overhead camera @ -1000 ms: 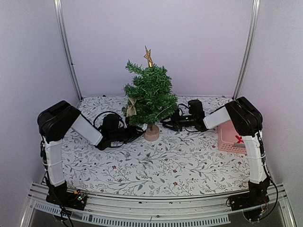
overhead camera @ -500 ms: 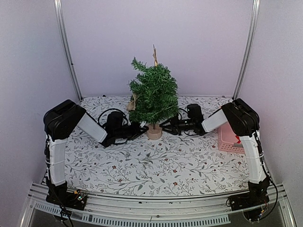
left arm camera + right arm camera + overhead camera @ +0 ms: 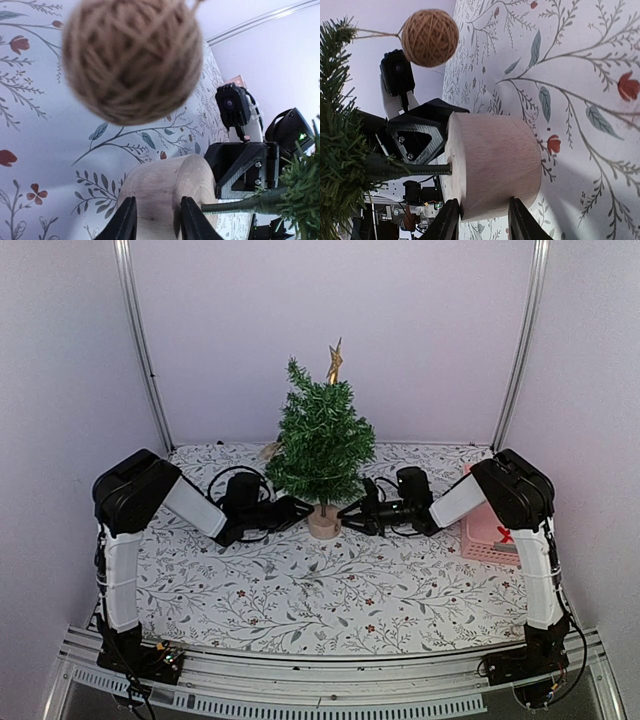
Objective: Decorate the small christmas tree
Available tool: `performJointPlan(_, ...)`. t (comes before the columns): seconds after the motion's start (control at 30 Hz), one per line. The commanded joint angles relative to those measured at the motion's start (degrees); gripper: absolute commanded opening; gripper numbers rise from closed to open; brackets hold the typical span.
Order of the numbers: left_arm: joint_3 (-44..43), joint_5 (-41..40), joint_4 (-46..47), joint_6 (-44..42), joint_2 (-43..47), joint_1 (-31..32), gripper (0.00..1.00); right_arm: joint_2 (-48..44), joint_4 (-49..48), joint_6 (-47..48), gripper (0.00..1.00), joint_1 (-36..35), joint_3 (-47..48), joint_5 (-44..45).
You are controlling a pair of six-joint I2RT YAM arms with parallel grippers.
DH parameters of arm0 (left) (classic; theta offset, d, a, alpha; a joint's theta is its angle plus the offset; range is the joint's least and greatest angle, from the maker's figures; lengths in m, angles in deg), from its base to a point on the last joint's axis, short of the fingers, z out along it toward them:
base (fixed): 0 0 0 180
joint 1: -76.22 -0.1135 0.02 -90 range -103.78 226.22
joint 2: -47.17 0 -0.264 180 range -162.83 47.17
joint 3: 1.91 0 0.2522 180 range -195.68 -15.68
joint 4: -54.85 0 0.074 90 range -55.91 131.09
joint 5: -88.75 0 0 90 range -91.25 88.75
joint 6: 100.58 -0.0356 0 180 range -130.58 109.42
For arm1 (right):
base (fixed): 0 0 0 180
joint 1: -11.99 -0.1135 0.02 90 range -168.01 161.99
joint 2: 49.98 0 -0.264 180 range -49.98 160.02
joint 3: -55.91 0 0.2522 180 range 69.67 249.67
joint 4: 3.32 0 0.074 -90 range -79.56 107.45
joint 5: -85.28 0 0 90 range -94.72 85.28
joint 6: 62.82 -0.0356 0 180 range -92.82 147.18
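Note:
The small christmas tree [image 3: 320, 440] stands upright mid-table on its round wood base [image 3: 323, 523], a gold star [image 3: 335, 360] at its tip. A twine ball ornament [image 3: 132, 60] hangs off a branch above the base [image 3: 155, 195]. My left gripper [image 3: 303, 508] reaches in from the left. Its fingers [image 3: 127, 222] are parted against the base's side wall, one low and one near the top rim. My right gripper [image 3: 348, 514] meets the base [image 3: 495, 170] from the right. Its fingers [image 3: 517, 220] are parted and lie against the side wall.
A pink basket [image 3: 488, 530] sits at the table's right edge behind the right arm. Low branches [image 3: 340, 125] overhang both grippers. The floral cloth [image 3: 320, 590] covers the table. Metal frame posts [image 3: 140, 350] rise at the back corners.
The tree has turned and straightened: the star swung from left of the tip to the right, and the tan bow on its left side is nearly hidden. Both grippers closed in on the base.

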Motion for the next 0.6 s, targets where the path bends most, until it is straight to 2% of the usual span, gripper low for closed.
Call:
performJointPlan(0.0,0.9,-0.3,-1.8,-1.5,2.9,-1.3,0.35,-5.1,0.2,1.0,0.38,0.0,-3.1,1.8)
performJointPlan(0.17,6.1,-3.2,-0.9,-1.8,8.5,-2.7,0.44,-12.1,2.8,3.7,0.41,2.2,-5.8,5.6)
performJointPlan(0.33,10.1,-3.8,-2.3,-1.9,13.3,-4.1,0.46,-19.1,9.4,7.6,0.42,4.7,-6.9,7.9)
performJointPlan(0.47,14.1,-5.8,-3.9,-2.5,18.5,-4.9,0.48,-27.0,18.5,10.8,0.43,9.0,-9.4,9.5)
performJointPlan(0.57,16.5,-7.3,-6.0,-3.6,22.1,-5.4,0.49,-34.6,28.7,15.3,0.43,13.2,-9.6,11.3)
